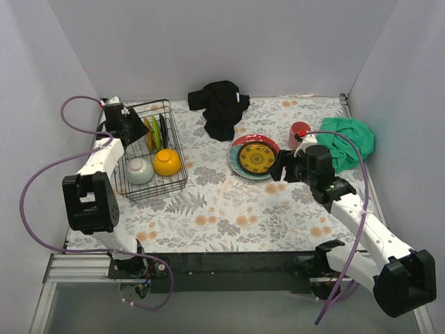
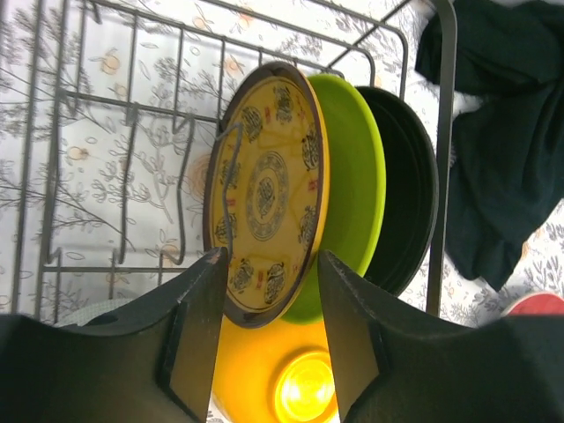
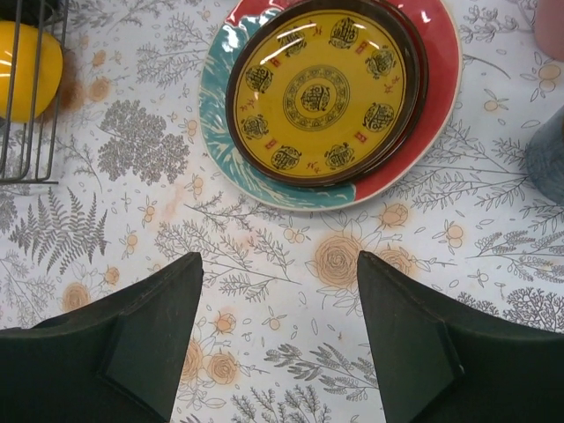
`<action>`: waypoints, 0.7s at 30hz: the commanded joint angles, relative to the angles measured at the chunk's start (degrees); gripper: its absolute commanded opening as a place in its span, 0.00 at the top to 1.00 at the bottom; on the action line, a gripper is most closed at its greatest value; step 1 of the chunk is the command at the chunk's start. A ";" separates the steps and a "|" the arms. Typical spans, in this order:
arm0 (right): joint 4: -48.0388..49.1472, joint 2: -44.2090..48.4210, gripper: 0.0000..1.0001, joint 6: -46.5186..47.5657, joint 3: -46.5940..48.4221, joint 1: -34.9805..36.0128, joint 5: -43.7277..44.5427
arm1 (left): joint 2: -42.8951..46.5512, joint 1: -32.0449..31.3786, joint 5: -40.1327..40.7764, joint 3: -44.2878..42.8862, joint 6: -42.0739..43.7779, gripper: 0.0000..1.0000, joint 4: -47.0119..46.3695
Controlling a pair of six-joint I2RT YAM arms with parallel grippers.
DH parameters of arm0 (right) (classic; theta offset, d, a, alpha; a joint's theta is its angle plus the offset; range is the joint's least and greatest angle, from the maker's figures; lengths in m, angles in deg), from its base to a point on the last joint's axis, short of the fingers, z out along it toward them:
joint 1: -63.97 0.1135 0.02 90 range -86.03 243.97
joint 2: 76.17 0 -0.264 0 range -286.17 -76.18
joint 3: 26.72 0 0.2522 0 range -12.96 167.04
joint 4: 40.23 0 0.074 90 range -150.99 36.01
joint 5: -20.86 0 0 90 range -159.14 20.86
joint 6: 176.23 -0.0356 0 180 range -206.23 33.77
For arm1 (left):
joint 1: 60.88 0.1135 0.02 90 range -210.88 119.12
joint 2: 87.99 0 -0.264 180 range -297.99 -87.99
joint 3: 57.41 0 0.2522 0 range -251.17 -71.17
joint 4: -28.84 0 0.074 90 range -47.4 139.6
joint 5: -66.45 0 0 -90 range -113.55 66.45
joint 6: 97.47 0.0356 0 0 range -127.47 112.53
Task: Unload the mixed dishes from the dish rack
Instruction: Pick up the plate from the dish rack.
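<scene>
The left pincer (image 2: 269, 257), released, sits around the yellow plate (image 2: 269, 176) in the dish rack (image 2: 443, 132), ready to lift it out.

The dish rack (image 1: 178, 147) stands at the left of the desk (image 1: 229, 209). In its back half three plates (image 1: 156, 132) stand on edge in a row; in its front half two bowls (image 1: 140, 170) sit side by side. Right of the rack, near the desk's middle, a small plate (image 1: 258, 158) lies on a larger plate (image 1: 238, 165). Behind this stack lies a cloth (image 1: 221, 104). Behind and right of the stack stands a cup (image 1: 300, 131), with a second cloth (image 1: 348, 142) beyond it at the right edge. The left end effector (image 1: 128, 124) hangs over the rack's back left, and the right end effector (image 1: 281, 168) is just right of the stack
</scene>
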 commanded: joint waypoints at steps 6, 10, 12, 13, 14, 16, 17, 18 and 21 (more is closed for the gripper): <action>2.14 0.44 0.22 0.74 -1.82 0.24 -1.22 | -3.93 0.35 -7.52 -3.96 2.65 0.64 -1.65; 2.23 0.44 0.22 0.66 -2.26 0.24 -1.31 | -4.81 0.26 -8.75 -4.05 5.20 0.75 -1.83; 2.23 0.17 0.22 0.74 -2.35 0.24 -1.57 | -4.38 0.26 -10.32 -3.87 5.82 0.82 -1.74; 2.14 0.17 0.22 0.74 -2.53 0.32 -1.66 | -4.03 0.35 -10.68 -3.70 6.52 0.83 -2.18; 2.23 0.09 0.22 0.74 -2.53 0.24 -1.92 | -3.59 0.35 -11.12 -3.17 6.87 0.85 -2.44; 2.14 -0.09 0.22 0.74 -2.53 0.24 -2.10 | -1.83 0.26 -11.74 -2.91 7.84 0.93 -2.88; 2.23 -0.09 0.23 0.92 -2.53 0.24 -2.10 | -1.22 0.26 -11.74 -2.82 8.89 0.97 -2.97; 2.23 -0.09 0.23 0.83 -2.44 0.32 -2.10 | 0.10 0.26 -11.83 -2.73 9.25 0.99 -2.97; 2.14 0.00 0.23 0.92 -2.53 0.32 -2.19 | 2.12 0.17 -12.00 -2.73 10.21 1.00 -2.97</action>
